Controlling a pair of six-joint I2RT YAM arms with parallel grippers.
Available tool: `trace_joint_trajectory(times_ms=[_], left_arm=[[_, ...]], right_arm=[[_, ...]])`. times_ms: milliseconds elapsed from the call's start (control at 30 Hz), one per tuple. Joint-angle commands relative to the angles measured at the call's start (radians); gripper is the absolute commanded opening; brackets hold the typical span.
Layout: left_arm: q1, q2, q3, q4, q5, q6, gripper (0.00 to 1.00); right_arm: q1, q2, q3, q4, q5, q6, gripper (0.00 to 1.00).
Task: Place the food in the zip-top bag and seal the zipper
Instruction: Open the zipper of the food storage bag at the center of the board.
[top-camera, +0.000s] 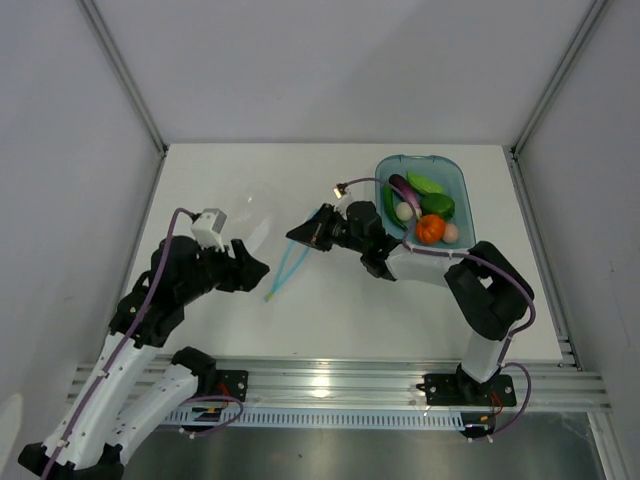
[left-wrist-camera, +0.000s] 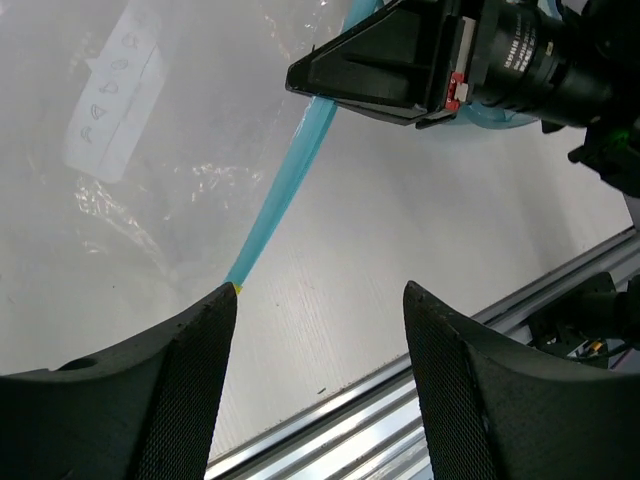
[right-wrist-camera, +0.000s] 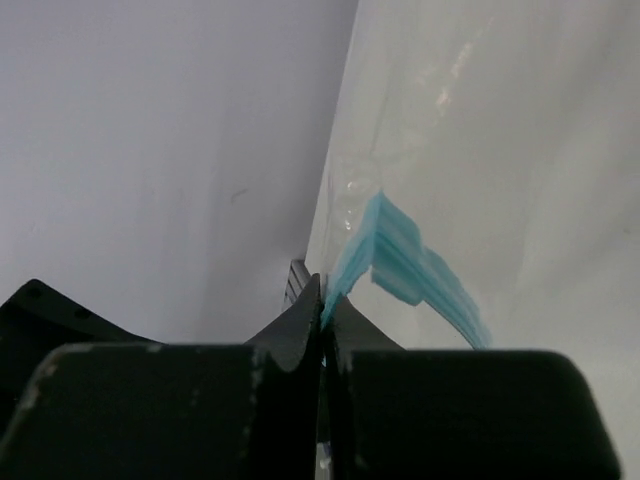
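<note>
Where the two arms are bolted at the near edge, the left arm (top-camera: 165, 290) reaches inward over the white surface (top-camera: 330, 320).

Left jaws: wide apart, nothing between them. The tip of one of the fingers (left-wrist-camera: 160, 390) meets the near end of the zipper (left-wrist-camera: 285, 190); whether they actually touch cannot be told.

Zipper: light blue strip, running from that fingertip away toward the right jaws.

Right jaws: closed tight on the far part of the strip, which bunches in folds just past the fingertips (right-wrist-camera: 300, 330) in the right wrist view.

The zip-top bag (left-wrist-camera: 170, 190), clear and crinkled, lies on the surface beside the strip, its white label (left-wrist-camera: 112, 98) farther out.

Far right: the food sits in a translucent blue tray (top-camera: 452, 163), well apart from the bag. It holds the eggplant (top-camera: 403, 188), green pieces (top-camera: 437, 205), an orange piece (top-camera: 430, 229) and a white-pink round one (top-camera: 403, 211).
</note>
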Motion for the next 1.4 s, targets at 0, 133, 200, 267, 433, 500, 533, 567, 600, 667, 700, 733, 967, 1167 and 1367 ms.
trace_joint_trajectory(times_ms=[0, 133, 200, 267, 433, 500, 533, 567, 600, 667, 700, 733, 967, 1167, 1367], left_arm=[[-0.074, 0.013, 0.001, 0.068, -0.039, 0.009, 0.69], [-0.194, 0.066, -0.013, 0.098, -0.153, -0.016, 0.69], [-0.239, 0.092, -0.017, 0.123, -0.228, -0.037, 0.69], [-0.260, 0.112, -0.034, 0.151, -0.260, -0.059, 0.69], [-0.391, 0.193, -0.046, 0.212, -0.458, -0.089, 0.68], [-0.443, 0.225, -0.048, 0.220, -0.559, -0.106, 0.68], [-0.454, 0.231, -0.054, 0.235, -0.584, -0.132, 0.68], [-0.464, 0.231, -0.077, 0.249, -0.599, -0.146, 0.67], [-0.480, 0.231, -0.089, 0.270, -0.607, -0.157, 0.67], [-0.493, 0.221, -0.130, 0.348, -0.606, -0.171, 0.65], [-0.509, 0.222, -0.132, 0.365, -0.607, -0.172, 0.64], [-0.518, 0.231, -0.131, 0.376, -0.618, -0.165, 0.64], [-0.563, 0.302, -0.099, 0.433, -0.629, -0.120, 0.65], [-0.576, 0.334, -0.129, 0.519, -0.599, -0.120, 0.69], [-0.576, 0.403, -0.102, 0.519, -0.627, -0.114, 0.70]], right_arm=[[-0.046, -0.023, 0.014, -0.164, -0.210, -0.030, 0.00], [-0.066, -0.055, -0.002, -0.211, -0.282, -0.039, 0.00], [-0.072, -0.084, -0.013, -0.233, -0.288, -0.041, 0.00], [-0.077, -0.106, -0.018, -0.276, -0.291, -0.038, 0.00], [-0.086, -0.173, -0.012, -0.397, -0.249, -0.013, 0.00], [-0.086, -0.190, -0.004, -0.435, -0.227, -0.005, 0.00], [-0.086, -0.208, 0.001, -0.470, -0.213, -0.004, 0.00], [-0.086, -0.218, 0.005, -0.486, -0.183, -0.004, 0.00], [-0.085, -0.227, 0.008, -0.501, -0.166, -0.004, 0.00], [-0.085, -0.247, 0.019, -0.549, -0.132, -0.007, 0.00], [-0.085, -0.248, 0.022, -0.561, -0.109, -0.012, 0.00], [-0.086, -0.250, 0.030, -0.590, -0.101, -0.015, 0.00], [-0.088, -0.228, 0.077, -0.657, -0.072, -0.018, 0.00], [-0.085, -0.222, 0.086, -0.653, -0.083, -0.009, 0.00], [-0.079, -0.239, 0.085, -0.675, -0.071, -0.010, 0.00]])
